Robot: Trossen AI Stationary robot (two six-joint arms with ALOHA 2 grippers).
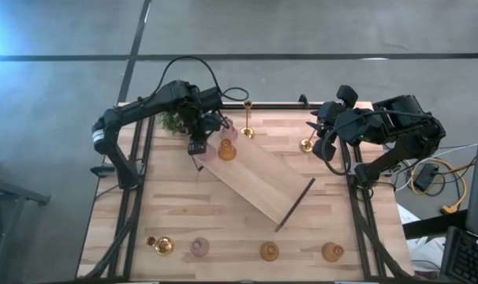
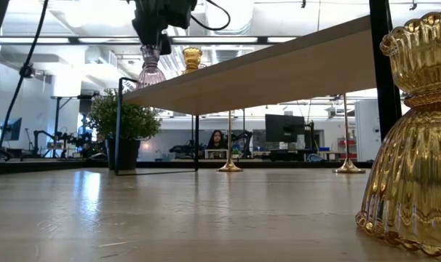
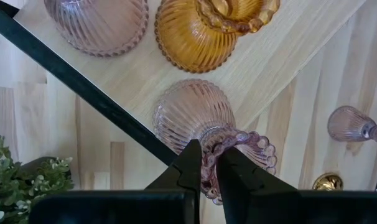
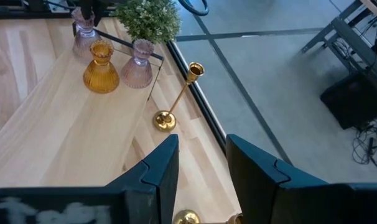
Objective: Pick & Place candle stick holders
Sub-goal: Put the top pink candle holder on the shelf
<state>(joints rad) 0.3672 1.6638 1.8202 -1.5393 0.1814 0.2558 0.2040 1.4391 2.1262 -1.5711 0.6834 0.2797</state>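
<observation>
My left gripper hangs over the far left end of the light-wood raised shelf, shut on a pale pink glass holder. Its ribbed base is over the shelf's black leg frame; whether it rests there I cannot tell. Beside it on the shelf stand an amber holder and a second pink one. Two gold thin-stemmed holders stand on their round bases on the table's far part. My right gripper is open and empty, raised at the far right. My left gripper pinches the pink holder's scalloped top rim between its two fingers, one finger outside the cup and one inside. The fingers come from above, pointing steeply down. The holder hangs upright below them, base down at the shelf's end.
A green potted plant stands at the far left corner, close behind my left gripper. Along the near edge stand a gold holder, a pink one and two amber ones. The shelf stands diagonally across the middle.
</observation>
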